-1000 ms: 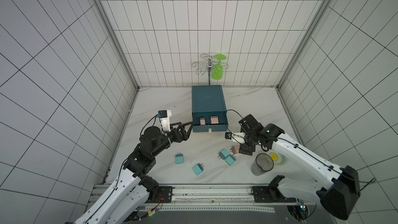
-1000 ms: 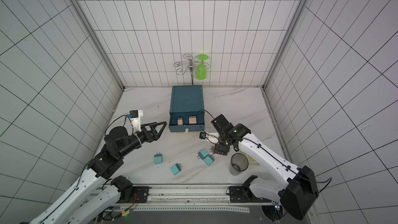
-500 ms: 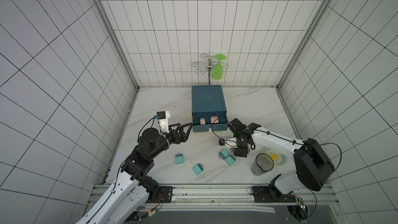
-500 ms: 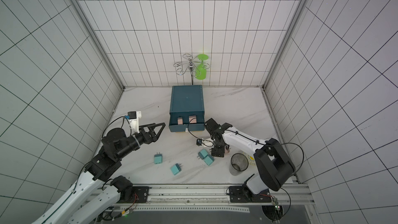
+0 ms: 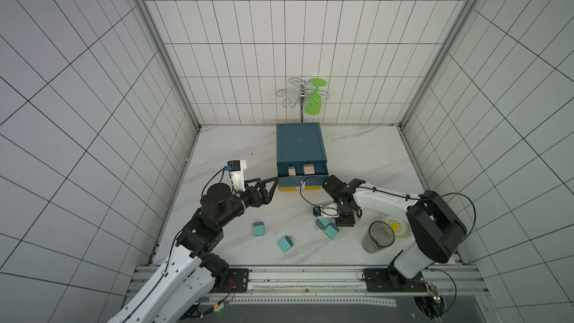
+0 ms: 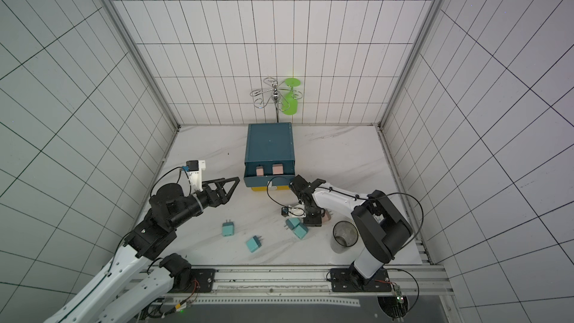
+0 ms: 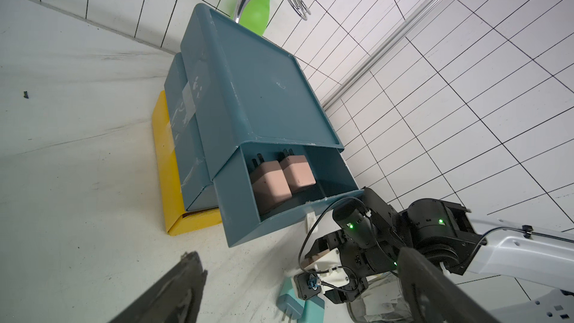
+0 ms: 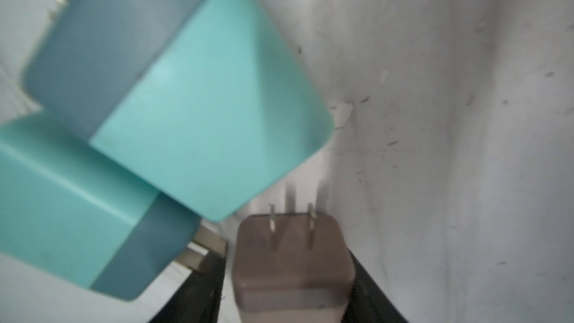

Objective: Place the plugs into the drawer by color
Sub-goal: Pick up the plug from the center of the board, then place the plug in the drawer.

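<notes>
Right of centre in both top views, my right gripper [image 5: 346, 221] points down at the marble table [image 5: 236, 150] and is closed on a pink plug [image 8: 292, 262]. The right wrist view shows my dark fingers [image 8: 192, 290] against both sides of that plug, with its two prongs visible. Just left of this grip, a teal plug [image 5: 323, 222] lies touching a second teal plug [image 5: 331, 231]. Two loose teal plugs [image 5: 258, 229] lie apart at lower centre.

Left of centre, my left gripper [image 5: 272, 191] hangs above the table, fingers spread to their widest and nothing between them.

At centre, near the back wall, stands the drawer cabinet [image 5: 300, 147]. Its top drawer [image 7: 279, 228] is pulled out and holds two stored pink plugs [image 7: 271, 184] side by side. Its yellow bottom drawer [image 5: 285, 187] protrudes beneath. A clear cup [image 5: 377, 237] stands lower right of the gripped plug.
</notes>
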